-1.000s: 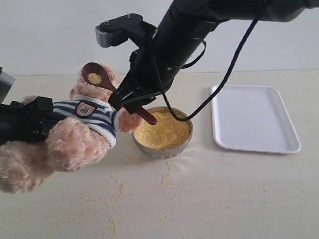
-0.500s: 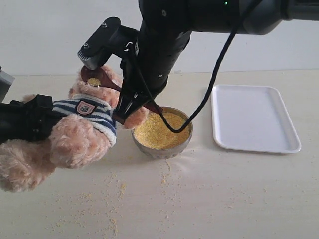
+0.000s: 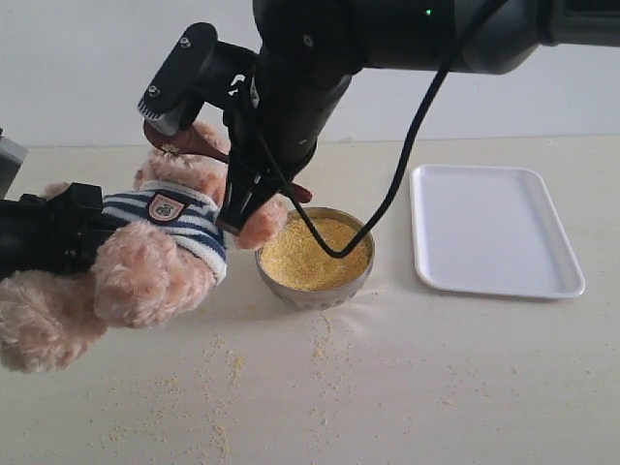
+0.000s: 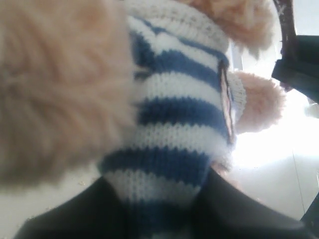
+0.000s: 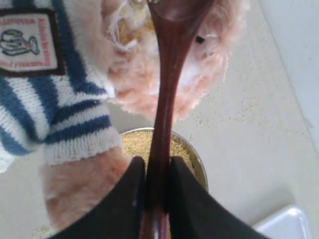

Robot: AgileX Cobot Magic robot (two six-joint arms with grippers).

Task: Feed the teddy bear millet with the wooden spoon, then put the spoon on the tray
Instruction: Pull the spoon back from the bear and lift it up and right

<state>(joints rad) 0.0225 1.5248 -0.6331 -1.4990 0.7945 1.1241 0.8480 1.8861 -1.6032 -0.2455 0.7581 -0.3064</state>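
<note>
Swung up and to the left over the past second, the slim dark reddish-brown wooden spoon (image 3: 184, 143) now tips its small round bowl against the face of the fluffy pinkish-tan teddy bear (image 3: 145, 271), where a second ago it lay face-up with a heap of grain. Its smooth, tapering handle runs down and to the right from the bear's head, ending above the far rim of the round shiny metal bowl (image 3: 315, 296). The right gripper (image 5: 155, 172) is clenched on that handle, its 2 black fingers pressed to either side of the wood. Yellow grains cling to the white fur of the muzzle.

The bear lies tilted, head toward the back of the pale table (image 3: 436, 387), its knitted navy-and-white striped shirt bearing 1 small crest badge. The left gripper (image 3: 77, 232) is clamped around the bear's body. Fine golden millet (image 3: 315, 257) fills the metal bowl just beside the bear's arm. Loose grains (image 3: 223, 368) speckle the table in front. A flat white rectangular tray (image 3: 494, 228) with rounded corners sits to the right, apart from the bowl. The right arm's black cable (image 3: 407, 165) loops down over the bowl.
</note>
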